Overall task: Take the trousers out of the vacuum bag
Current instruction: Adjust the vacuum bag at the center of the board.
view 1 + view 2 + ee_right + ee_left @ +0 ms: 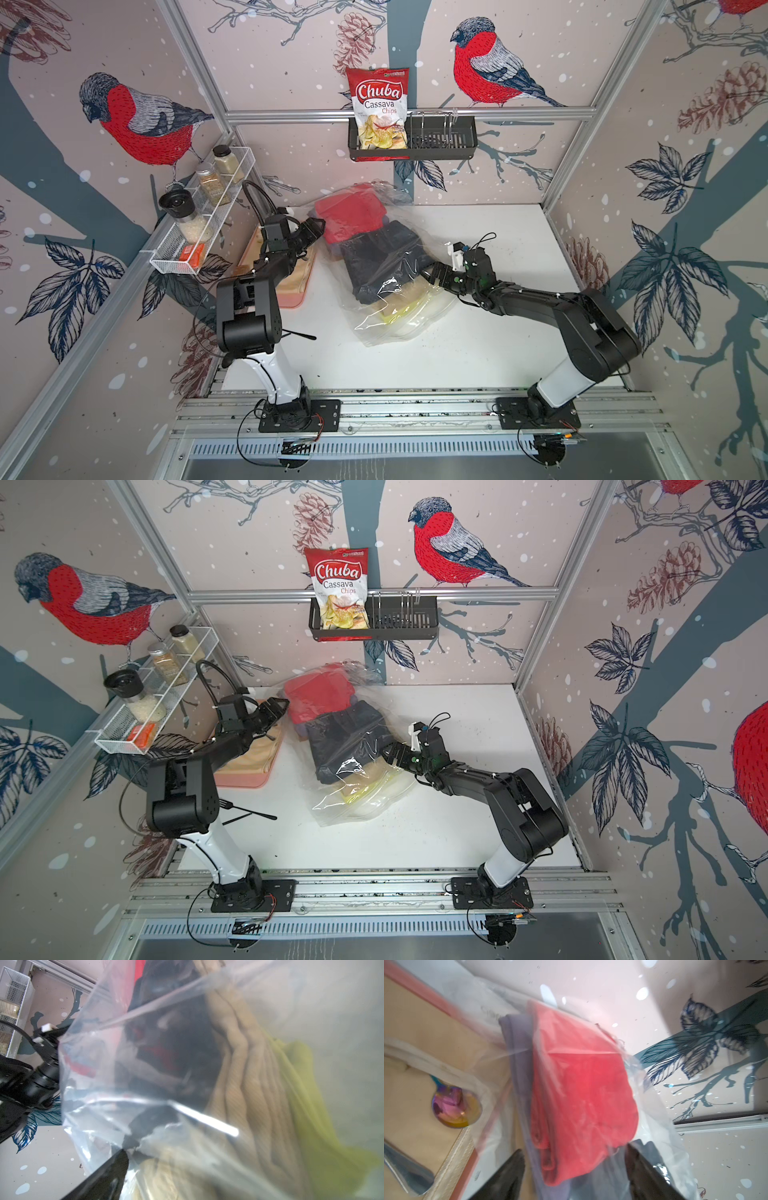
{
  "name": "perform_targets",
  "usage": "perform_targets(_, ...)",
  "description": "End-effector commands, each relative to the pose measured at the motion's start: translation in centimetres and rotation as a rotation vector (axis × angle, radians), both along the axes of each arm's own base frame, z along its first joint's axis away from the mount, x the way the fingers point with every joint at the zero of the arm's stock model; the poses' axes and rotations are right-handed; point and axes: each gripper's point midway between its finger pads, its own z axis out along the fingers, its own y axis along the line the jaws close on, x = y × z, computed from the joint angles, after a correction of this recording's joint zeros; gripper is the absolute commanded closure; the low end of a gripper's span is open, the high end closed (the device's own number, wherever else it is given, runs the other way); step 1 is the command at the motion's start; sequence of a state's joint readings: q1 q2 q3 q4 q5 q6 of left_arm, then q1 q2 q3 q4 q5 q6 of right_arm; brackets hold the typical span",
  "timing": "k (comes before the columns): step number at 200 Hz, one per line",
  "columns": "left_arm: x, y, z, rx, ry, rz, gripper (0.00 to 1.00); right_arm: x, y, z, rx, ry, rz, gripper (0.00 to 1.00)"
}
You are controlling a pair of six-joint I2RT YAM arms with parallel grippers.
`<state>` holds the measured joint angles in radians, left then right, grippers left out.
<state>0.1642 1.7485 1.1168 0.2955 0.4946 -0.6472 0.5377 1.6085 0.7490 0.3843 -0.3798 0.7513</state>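
Note:
The clear vacuum bag (399,328) (353,812) lies slantwise in the middle of the white table. Inside it the trousers are stacked: red (349,216) (581,1084) at the far end, then black (382,257) (176,1032), tan (415,293) (239,1064) and yellow (395,316) (311,1105) nearer the front. A purple pair (519,1043) lies under the red. My left gripper (313,230) (575,1167) is open, its jaws wide on either side of the red and purple ends. My right gripper (434,272) pushes into the bag's right side by the tan pair; one finger (108,1176) shows, the rest sits under plastic.
A pink tray with a beige mat (291,286) and an iridescent spoon (454,1109) sits just left of the bag. A black fork (299,334) lies near the left arm. A wire shelf of spice jars (199,216) hangs at left, a black basket (440,141) with a chips packet (378,108) at the back.

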Motion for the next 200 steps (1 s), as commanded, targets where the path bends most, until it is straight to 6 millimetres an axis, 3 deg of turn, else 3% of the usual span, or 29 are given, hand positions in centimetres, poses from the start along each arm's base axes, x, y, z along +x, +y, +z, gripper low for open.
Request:
perform_targets(1, -1.3, -0.3, 2.1, 0.054, -0.006, 0.004, 0.03, -0.1, -0.2, 1.5, -0.007, -0.083, 0.015, 0.0)
perform_targets(39, -4.5, -2.1, 5.0, 0.143, -0.007, -0.013, 0.02, -1.6, -1.2, 3.1, -0.037, -0.127, 0.01, 0.0)
perform_targets(98, -11.8, -6.0, 10.5, 0.189, -0.111, -0.092, 0.02, -5.1, -4.9, 5.6, -0.069, -0.19, -0.059, 0.0)
perform_targets(169, -19.0, -14.2, 9.9, 0.217, -0.106, -0.307, 0.03, -10.3, -7.0, 8.2, 0.022, -0.264, -0.071, 0.0)
perform_targets(200, -21.4, -17.5, 9.9, 0.268, -0.097, -0.398, 0.03, -12.9, -7.1, 8.2, 0.042, -0.265, -0.029, 0.0)
